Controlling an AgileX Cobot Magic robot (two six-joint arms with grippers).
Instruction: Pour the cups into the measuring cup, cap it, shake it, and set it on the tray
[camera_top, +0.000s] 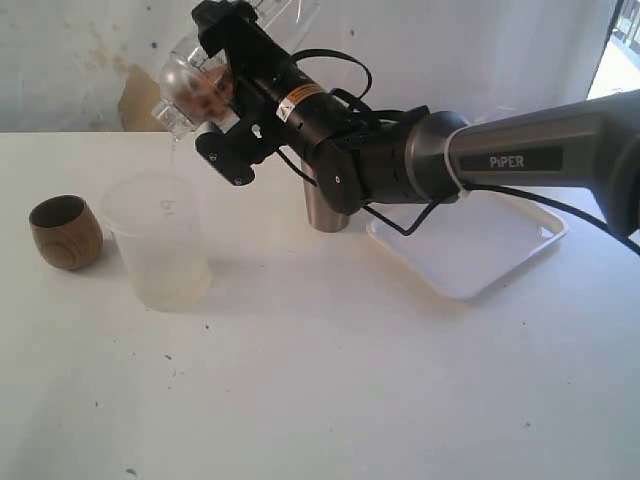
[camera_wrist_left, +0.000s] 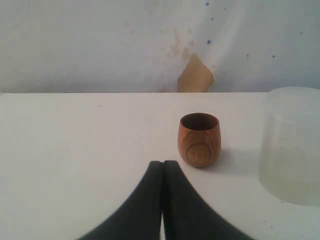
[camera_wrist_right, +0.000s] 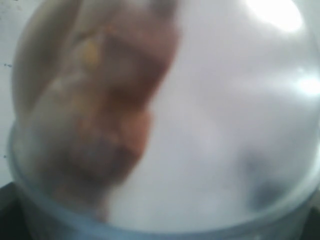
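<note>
Above the counter (camera_top: 320, 400), gripping the tilted measuring cup (camera_top: 180, 80) in right tool (camera_top: 222, 90), left tool (camera_wrist_left: 162, 170) closed, empty; risks slipping onto frosted cup (camera_top: 160, 240)

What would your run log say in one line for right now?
right gripper: holds measuring cup tilted aloft, brownish contents inside | left gripper: shut, empty | tray: cup not yet on it

1. "PiPER": white letters on a dark plate, on grey forearm of right arm (camera_top: 560, 135), exterior view.
2. Yellow-orange sticker (camera_top: 300, 97) on black wrist section, same arm: has print, too small to read.
3. Frosted cup (camera_top: 160, 250): faint marks near rim, prob. a scale, not legible.
</note>
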